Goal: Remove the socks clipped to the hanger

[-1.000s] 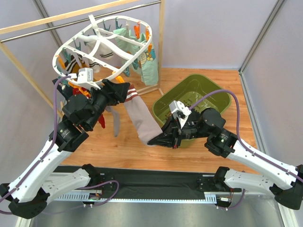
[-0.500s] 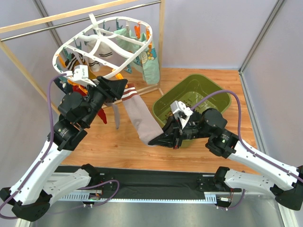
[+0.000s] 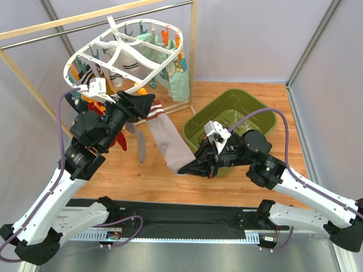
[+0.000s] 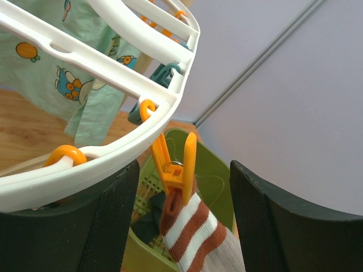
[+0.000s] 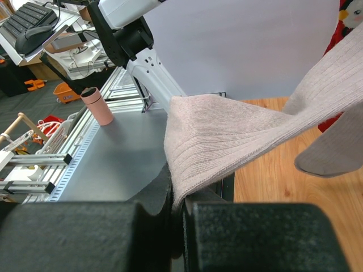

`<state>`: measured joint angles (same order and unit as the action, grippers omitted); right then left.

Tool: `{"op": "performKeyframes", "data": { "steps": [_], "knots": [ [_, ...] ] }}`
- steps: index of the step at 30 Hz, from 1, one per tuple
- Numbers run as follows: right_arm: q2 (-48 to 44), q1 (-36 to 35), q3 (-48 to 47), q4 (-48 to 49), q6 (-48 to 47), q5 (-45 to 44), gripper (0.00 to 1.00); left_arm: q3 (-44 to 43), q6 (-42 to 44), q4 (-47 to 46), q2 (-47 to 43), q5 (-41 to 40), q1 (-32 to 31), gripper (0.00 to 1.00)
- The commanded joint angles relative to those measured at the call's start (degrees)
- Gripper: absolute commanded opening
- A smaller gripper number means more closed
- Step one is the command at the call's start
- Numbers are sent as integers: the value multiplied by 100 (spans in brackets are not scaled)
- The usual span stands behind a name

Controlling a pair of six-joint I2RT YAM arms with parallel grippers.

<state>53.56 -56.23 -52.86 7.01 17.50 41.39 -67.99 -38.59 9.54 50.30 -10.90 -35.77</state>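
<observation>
L hand (image 3: pixel 148 105) higher (sock (image 4: pixel 195 229) btwn fingers (image 4: pixel 108 226))

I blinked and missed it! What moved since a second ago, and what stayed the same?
The left gripper lifted slightly toward the hanger rim, its jaws open either side of the orange clip. Nothing was grabbed or released. The right gripper stayed shut on the toe of the striped sock, which stayed clipped.

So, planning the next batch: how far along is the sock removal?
Done: something dark, perhaps socks, lies in the green bin. In hand: the right gripper is shut on the beige sock, while the open left gripper straddles its orange clip. Left: mint printed socks and a white striped sock hang clipped on the hanger.
</observation>
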Motion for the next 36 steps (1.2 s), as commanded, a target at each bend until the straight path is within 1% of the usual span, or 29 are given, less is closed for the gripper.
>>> {"op": "performKeyframes", "data": {
  "steps": [1,2,4,6,9,11,14,17,23,27,36],
  "knots": [
    [-118,-38,-22,11,-106,-60,0,-48,-61,-163,-82,-167,53,72],
    [-118,-46,-31,3,-115,-60,0,-48,-52,-154,-82,-202,52,71],
    [-118,-46,-23,-6,-124,-69,0,-39,-52,-189,-108,-176,52,66],
    [-109,-37,-31,-6,-124,-60,0,-31,-44,-233,-100,-62,52,63],
    [-135,-37,-31,-6,-124,-69,0,13,9,-329,-135,96,52,57],
    [-153,-37,-23,-24,-150,-78,0,66,79,-356,-170,166,53,56],
    [-179,-37,-14,-41,-150,-78,0,110,167,-374,-258,210,52,61],
    [-197,-37,13,-50,-159,-78,0,102,238,-374,-284,202,53,61],
    [-241,-37,39,-41,-159,-87,0,-65,326,-277,-188,176,61,60],
    [-258,-37,39,-41,-150,-87,0,-232,290,-6,-47,96,61,60],
    [-329,-37,39,-41,-133,-78,0,-206,264,-154,41,105,70,57]
  ]
}}
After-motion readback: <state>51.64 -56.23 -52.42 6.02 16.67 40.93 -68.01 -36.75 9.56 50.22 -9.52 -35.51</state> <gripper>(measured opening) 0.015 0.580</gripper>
